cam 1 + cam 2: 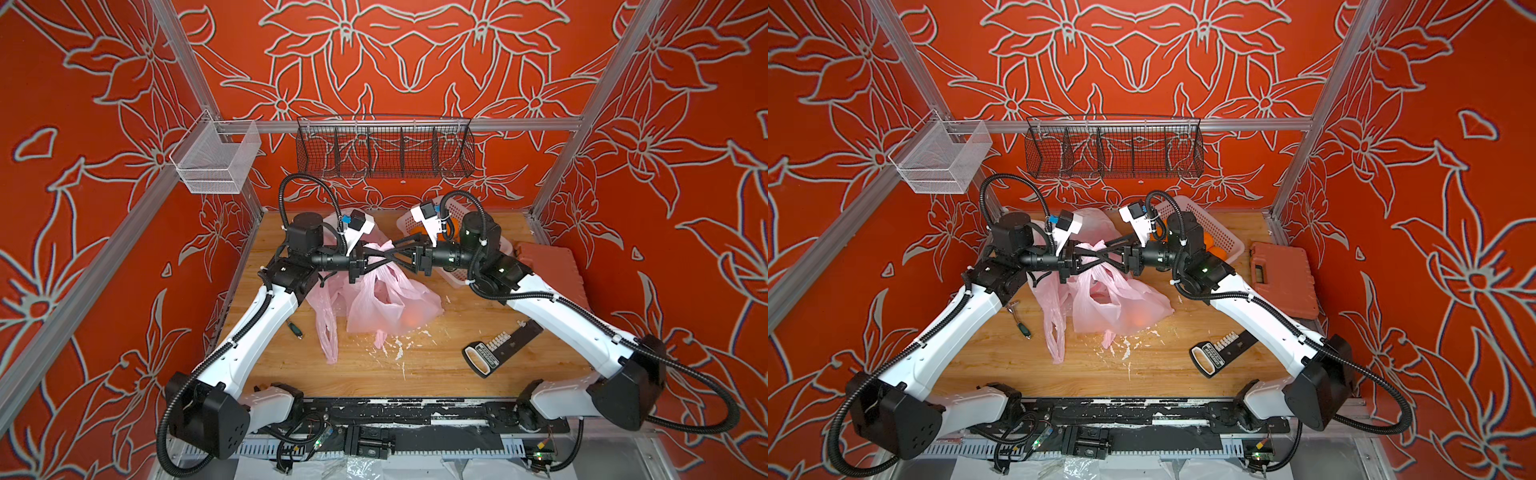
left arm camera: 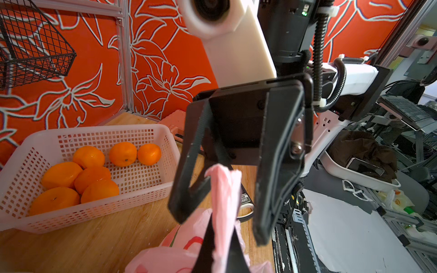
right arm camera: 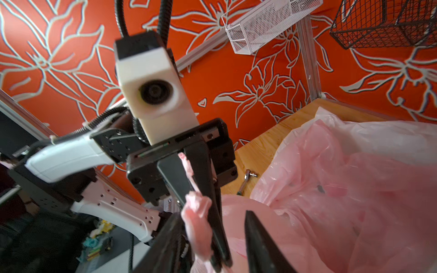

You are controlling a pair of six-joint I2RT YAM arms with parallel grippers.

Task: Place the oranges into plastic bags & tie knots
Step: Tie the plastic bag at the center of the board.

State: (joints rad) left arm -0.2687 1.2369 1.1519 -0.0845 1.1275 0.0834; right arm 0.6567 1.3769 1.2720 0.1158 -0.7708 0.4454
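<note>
Left tool (image 2: 220, 219) tight around pink bag handle (image 2: 223, 189)

The left wrist view's bottom edge cuts off my left gripper (image 2: 221, 236) at the finger roots, and the twisted strap of the translucent pink plastic bag (image 2: 165, 260) covers its tips. The right wrist view's edge crops my right gripper (image 3: 214, 212) too. In both top views the 2 cross, so I cannot tell which fingers touch the strap, nor whether it is knotted. My right arm hides most of the pale pink perforated plastic basket (image 1: 405, 222); only slivers of the small glossy oranges (image 1: 455, 227) show. 1 orange (image 1: 413, 319) in the bag is a blurred glow. The milky white plastic bag (image 1: 332, 216) sits mostly behind my left wrist camera.
</note>
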